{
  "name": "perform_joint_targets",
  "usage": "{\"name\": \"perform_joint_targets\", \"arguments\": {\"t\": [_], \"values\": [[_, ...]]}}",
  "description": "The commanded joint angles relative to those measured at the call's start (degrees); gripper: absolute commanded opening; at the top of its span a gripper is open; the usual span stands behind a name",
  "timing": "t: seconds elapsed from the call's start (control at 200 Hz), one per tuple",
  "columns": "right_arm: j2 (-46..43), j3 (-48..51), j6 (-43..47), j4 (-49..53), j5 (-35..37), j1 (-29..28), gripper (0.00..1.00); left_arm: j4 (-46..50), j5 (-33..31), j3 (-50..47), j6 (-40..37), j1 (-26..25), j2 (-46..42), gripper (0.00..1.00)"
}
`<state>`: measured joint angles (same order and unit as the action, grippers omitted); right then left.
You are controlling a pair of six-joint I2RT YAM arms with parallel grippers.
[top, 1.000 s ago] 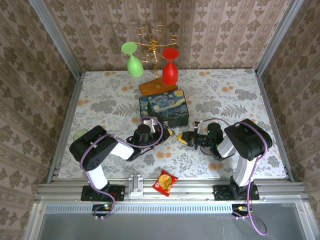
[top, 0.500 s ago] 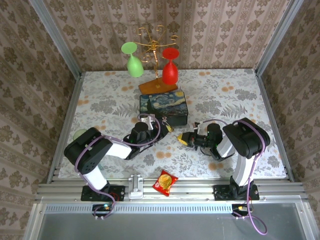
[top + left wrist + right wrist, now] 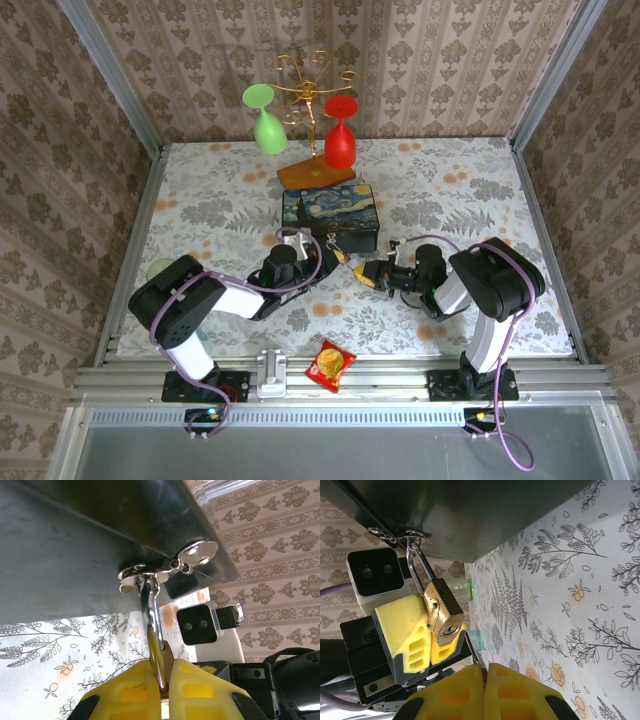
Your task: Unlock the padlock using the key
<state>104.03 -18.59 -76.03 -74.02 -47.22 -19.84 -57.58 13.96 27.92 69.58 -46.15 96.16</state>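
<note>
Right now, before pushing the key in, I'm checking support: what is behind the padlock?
Yellow fingers of the left gripper, clamped on the padlock; its back face is hidden.

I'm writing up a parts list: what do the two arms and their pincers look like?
The left arm and right arm have black joint housings, white links and looping purple cables. The left pincer and right pincer each have two blocky yellow fingers with recessed pockets, on black bodies. Each wrist carries a white two-lens camera.

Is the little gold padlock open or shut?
Shut: both legs of its silver shackle go into the padlock body, hooked through the box clasp. The key is outside the keyhole.
</note>
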Motion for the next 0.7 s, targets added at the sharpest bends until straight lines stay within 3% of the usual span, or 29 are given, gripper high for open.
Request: {"name": "perform_joint_targets", "arguments": {"t": [0.0,0.335,0.695], "values": [[-1.95,-1.16,-0.78,-1.43,-1.05,0.44,0.0,-7.41,0.63,0.03,0.99,-0.46,0.84,0.0],[-1.55,-0.91,-1.21,-1.4,-1.01,1.37,0.0,-11.12,1.55,-0.12,2.65,-0.62,2.81,0.0],[-0.76,-2.24,-2.1,-1.54,-0.6,2.06,0.0,-15.88,0.37,0.33,5.67,-4.1,5.95,0.0]]}}
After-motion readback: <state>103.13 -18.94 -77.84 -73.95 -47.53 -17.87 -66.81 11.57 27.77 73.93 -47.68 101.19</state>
